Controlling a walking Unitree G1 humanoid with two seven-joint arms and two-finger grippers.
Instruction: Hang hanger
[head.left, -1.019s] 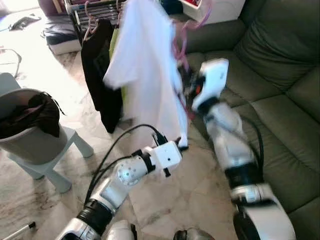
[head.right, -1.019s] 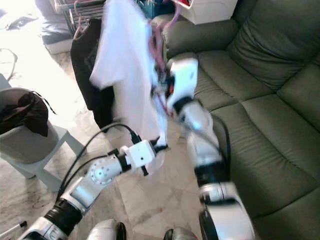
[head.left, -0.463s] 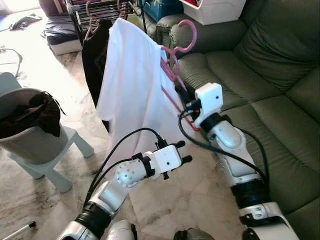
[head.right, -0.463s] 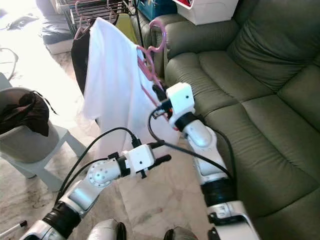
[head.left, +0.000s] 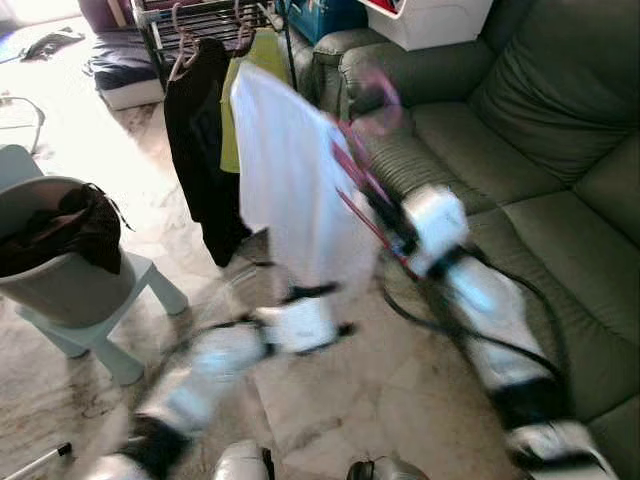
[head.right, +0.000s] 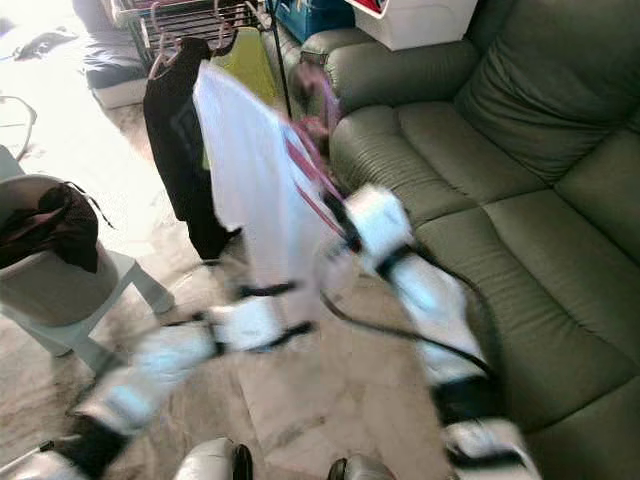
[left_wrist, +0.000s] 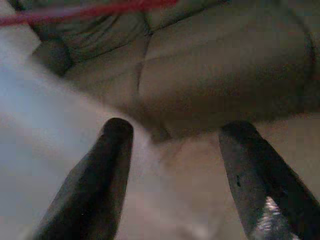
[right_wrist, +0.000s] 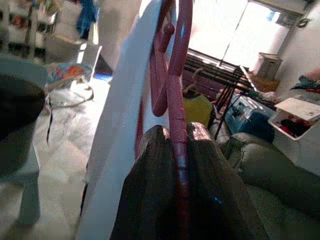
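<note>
Floor (head.left: 400, 390): polished pale stone tile, glossy, faintly veined.

Left gripper (left_wrist: 175, 135): two long black tapered fingers spread wide, nothing between them; blurred in the head views, low above the tile beside the hem of the white garment.

Right gripper (right_wrist: 171, 137): black fingers pressed together on the thin pink-red bar of the hanger, seen plainly in the right wrist view.

Hanger (head.left: 362, 180): slim pink plastic, curved hook at the top end; held in mid-air above the floor in front of the sofa's far arm. Long axis slanted, rising from the right gripper up toward the hook, hook end pointing up and away toward the rack.

White garment (head.left: 295, 190): thin, soft, matt fabric draped over the hanger, hanging in long loose folds toward the floor.

Grey tub (head.left: 45, 255): rounded, smooth-walled, standing on a pale blue-grey plastic stool (head.left: 110, 320) at the robot's left; dark crumpled cloth (head.left: 60, 225) lying over its rim.

Sofa (head.left: 540, 150): olive-green, plump cushions of smooth, creased leather, along the robot's right.

Clothes rack (head.left: 205, 18): dark thin metal bars, farther off; black garment (head.left: 205, 150) and yellow-green garment (head.left: 250, 90) hanging from it on pale hangers.

White box (head.left: 430, 20): hard, smooth, resting on the sofa's far arm.
</note>
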